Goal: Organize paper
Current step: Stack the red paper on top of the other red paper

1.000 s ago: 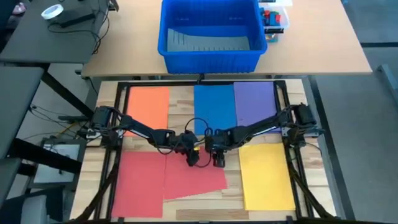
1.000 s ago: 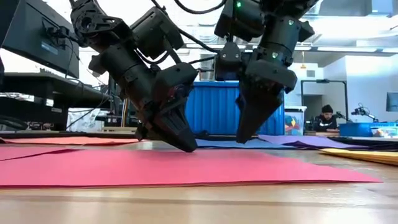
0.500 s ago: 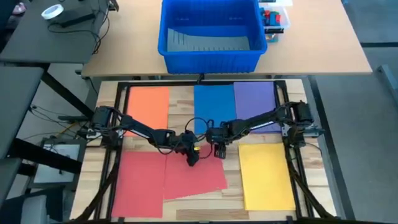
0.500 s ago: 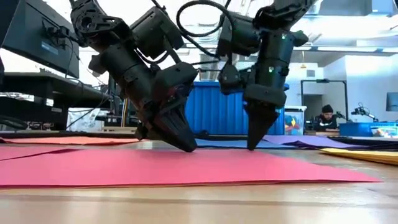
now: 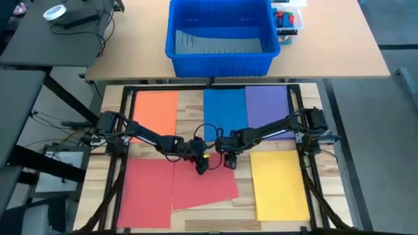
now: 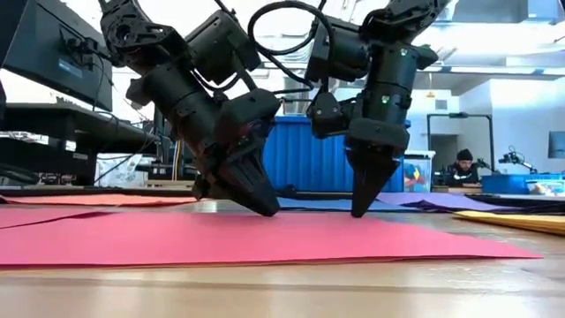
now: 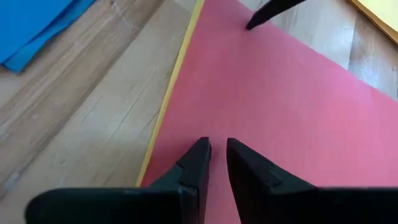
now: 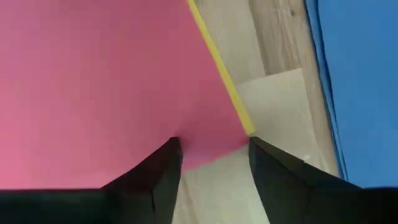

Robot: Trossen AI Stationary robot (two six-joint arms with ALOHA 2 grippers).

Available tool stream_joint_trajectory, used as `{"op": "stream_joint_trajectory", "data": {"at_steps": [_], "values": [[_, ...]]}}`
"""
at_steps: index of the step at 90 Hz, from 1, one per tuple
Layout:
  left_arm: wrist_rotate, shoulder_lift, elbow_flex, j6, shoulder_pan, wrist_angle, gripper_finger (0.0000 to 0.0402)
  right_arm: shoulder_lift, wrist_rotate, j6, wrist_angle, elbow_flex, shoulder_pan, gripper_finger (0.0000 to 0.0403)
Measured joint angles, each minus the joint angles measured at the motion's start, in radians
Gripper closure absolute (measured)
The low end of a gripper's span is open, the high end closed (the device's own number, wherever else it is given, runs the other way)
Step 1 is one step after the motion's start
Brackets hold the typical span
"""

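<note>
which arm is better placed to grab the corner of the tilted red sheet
Right. Its claw stands open astride the tilted red sheet's corner; the left claw, nearly closed, sits inboard on the sheet.

The right pincer [image 5: 229, 163] has come down to the red sheet's [image 5: 206, 186] corner.

The wooden bench [image 5: 190, 114] carries flat sheets of coloured paper. At its far edge lie an orange sheet [image 5: 155, 111], a blue sheet [image 5: 225, 112] and a purple sheet [image 5: 269, 108], the blue and purple touching side by side. Nearer lie a red sheet [image 5: 145, 193], a second red sheet [image 5: 206, 183] askew and overlapping it, and a yellow sheet [image 5: 279, 183]. A thin yellow strip [image 7: 168, 99] shows along the askew red sheet's edge.
</note>
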Motion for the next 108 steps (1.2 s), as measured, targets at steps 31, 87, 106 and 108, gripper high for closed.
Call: {"op": "stream_joint_trajectory", "data": {"at_steps": [31, 87, 106, 108], "values": [[-0.001, 0.0, 0.0, 0.002, 0.0, 0.0, 0.0359, -0.021, -0.036, -0.007, -0.048, 0.016, 0.0, 0.0364], [-0.001, 0.0, 0.0, -0.003, 0.003, 0.003, 0.0359, -0.058, -0.019, -0.038, -0.098, 0.134, 0.04, 0.0403], [-0.001, 0.0, 0.0, -0.005, 0.003, 0.005, 0.0359, -0.059, -0.019, 0.014, 0.015, 0.09, 0.026, 0.0392], [-0.001, 0.0, 0.0, -0.005, 0.003, 0.005, 0.0359, -0.059, -0.019, 0.032, 0.019, 0.081, 0.023, 0.0388]]}}
